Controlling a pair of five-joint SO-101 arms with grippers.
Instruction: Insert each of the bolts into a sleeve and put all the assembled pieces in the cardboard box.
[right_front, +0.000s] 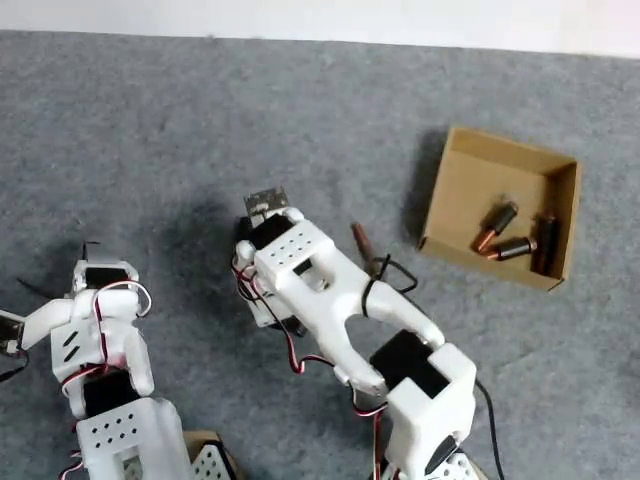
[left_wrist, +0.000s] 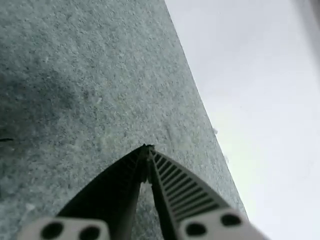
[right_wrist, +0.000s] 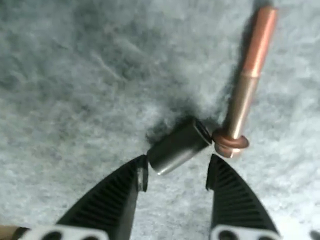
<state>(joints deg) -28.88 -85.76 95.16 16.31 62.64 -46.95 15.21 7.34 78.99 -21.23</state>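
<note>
A dark cylindrical sleeve (right_wrist: 178, 145) lies on the grey carpet just beyond my right gripper (right_wrist: 176, 172), whose fingers stand open on either side of its near end. A copper bolt (right_wrist: 246, 85) lies beside the sleeve, its flanged head touching the sleeve's far end. From above, the bolt (right_front: 362, 243) shows beside the right arm (right_front: 330, 290) near the table's middle. The cardboard box (right_front: 470, 170) at the right holds three assembled pieces (right_front: 514, 236). My left gripper (left_wrist: 148, 150) is shut with nothing in it, raised over the carpet at the table's left edge.
The left arm (right_front: 100, 340) sits folded at the front left. A white floor or wall (left_wrist: 260, 100) lies past the carpet's edge. Grey carpet (right_front: 200, 130) stretches open across the back and left of the table.
</note>
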